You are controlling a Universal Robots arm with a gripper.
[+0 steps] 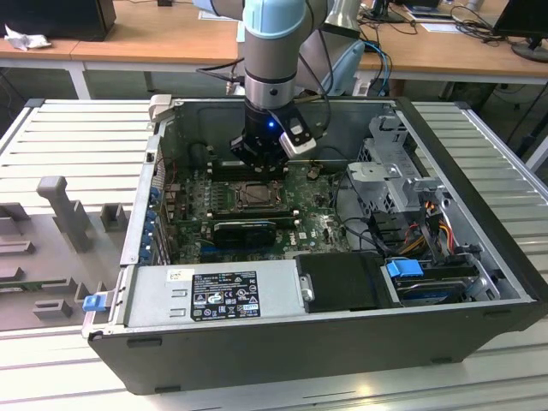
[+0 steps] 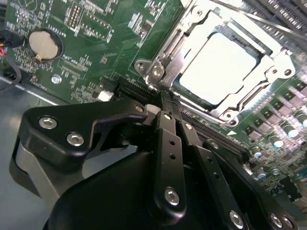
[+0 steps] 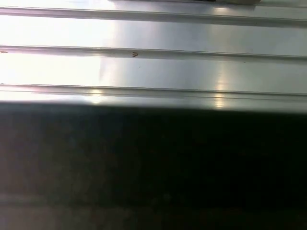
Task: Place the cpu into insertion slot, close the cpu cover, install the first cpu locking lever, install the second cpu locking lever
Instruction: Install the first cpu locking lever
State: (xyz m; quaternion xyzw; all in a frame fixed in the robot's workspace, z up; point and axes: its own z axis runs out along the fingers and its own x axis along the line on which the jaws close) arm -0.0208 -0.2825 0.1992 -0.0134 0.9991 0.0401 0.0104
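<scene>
In the second wrist view the cpu (image 2: 218, 67) lies flat in the insertion slot (image 2: 268, 45), its silvery top showing through the window of the cpu cover (image 2: 184, 45), which lies down over it. My gripper (image 2: 165, 98) has its two black fingers (image 2: 168, 143) pressed together, shut with nothing visible between them. Their tips sit at the corner of the silver bracket (image 2: 156, 72), touching or just above it. In the exterior view the gripper (image 1: 257, 171) hangs inside the computer case just behind the insertion slot (image 1: 257, 196).
The green motherboard (image 1: 321, 227) carries a round coin battery (image 2: 45, 44), long black slots (image 2: 220, 139) and a black card (image 1: 244, 231). Case walls (image 1: 479, 197), a drive cage (image 1: 390, 167), cables (image 1: 428, 218) and the power supply (image 1: 214, 295) ring the work area. Ribbed metal table (image 3: 153, 67).
</scene>
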